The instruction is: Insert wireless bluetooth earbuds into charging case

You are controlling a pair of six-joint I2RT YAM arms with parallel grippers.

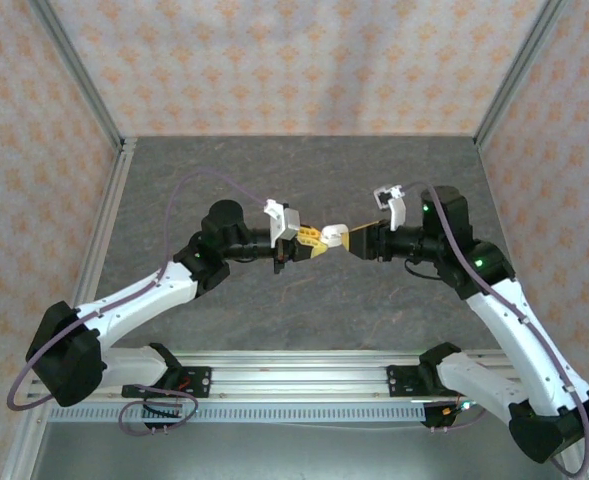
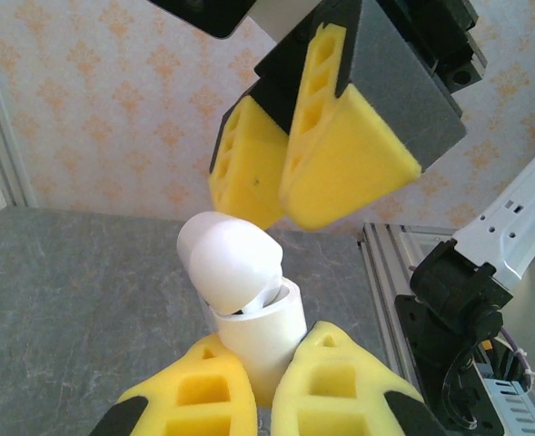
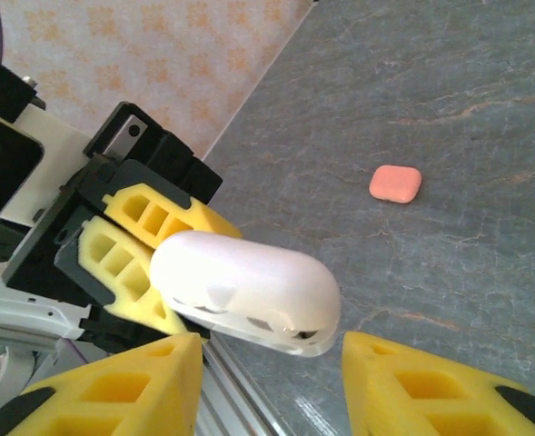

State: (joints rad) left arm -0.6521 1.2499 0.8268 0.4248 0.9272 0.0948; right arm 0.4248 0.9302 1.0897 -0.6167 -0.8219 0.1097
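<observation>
Two arms are meeting in the air above the middle of the table [image 1: 224, 180] in the top view. The left gripper [image 1: 312, 238] and the right gripper [image 1: 337, 241] are pointing tip to tip, almost touching. What is sitting between them is too small to tell from here.

In the left wrist view, the left gripper's yellow fingers [image 2: 340, 386] are clamping the lower half of a white case [image 2: 258, 331]. They are holding it on its side off the table, I judge so that the other arm is getting free access from the side. The lid [image 2: 226, 259] is standing hinged open and tilting to the left. The right gripper's fingers [image 2: 340, 154] are hovering just beside the lid, not pressing on it as far as I can see. Something pale is sitting in the mouth of the case, but I cannot tell whether the earbuds are inside.

In the right wrist view, the right gripper's own fingers [image 3: 113, 391] are standing wide apart and gripping nothing. The white case is lying between and beyond them, apart from both. The left fingers [image 3: 149, 218] are squeezing its far end. A pink case [image 3: 396, 183] is lying closed on the table, well apart, and it is hiding its contents.
</observation>
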